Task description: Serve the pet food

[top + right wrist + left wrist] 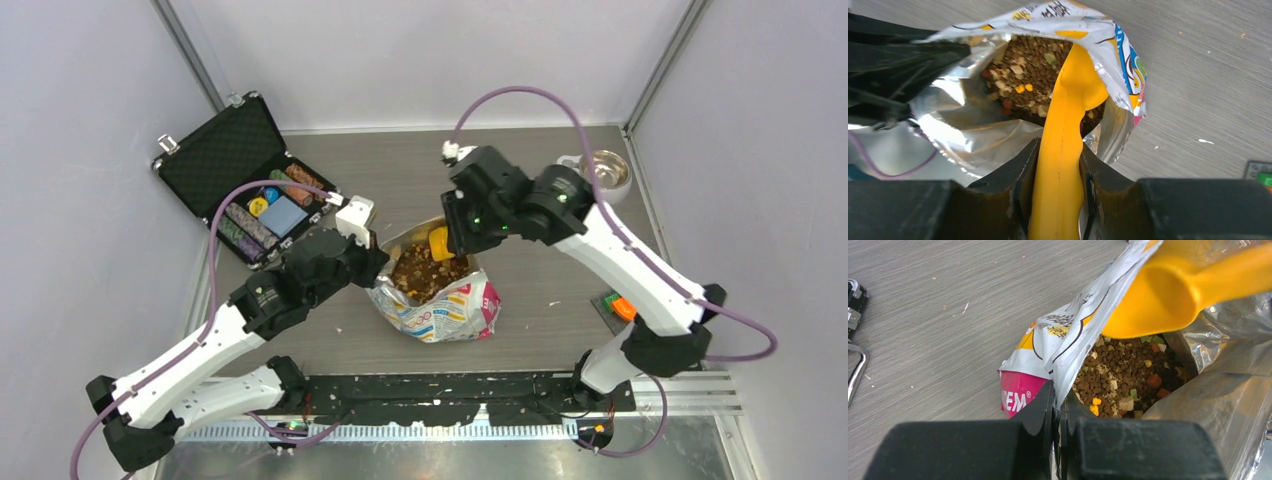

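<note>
The pet food [428, 272] is brown kibble with reddish, greenish and yellow bits, lying inside an open foil bag [455, 312] at mid-table. It also shows in the left wrist view [1120, 375] and the right wrist view [1020, 70]. My left gripper [1058, 392] is shut on the bag's left rim [1083, 320] and holds the mouth open. My right gripper [1060, 150] is shut on the handle of a yellow scoop [1068, 125]. The scoop's bowl [1153, 300] hangs in the bag's mouth just above the kibble, and shows as a yellow spot in the top view [438, 243].
A metal bowl [606, 172] stands at the back right. An open black case [250, 185] with poker chips lies at the back left. A small green and orange object [618, 306] lies by the right arm. Crumbs dot the grey table [560, 260].
</note>
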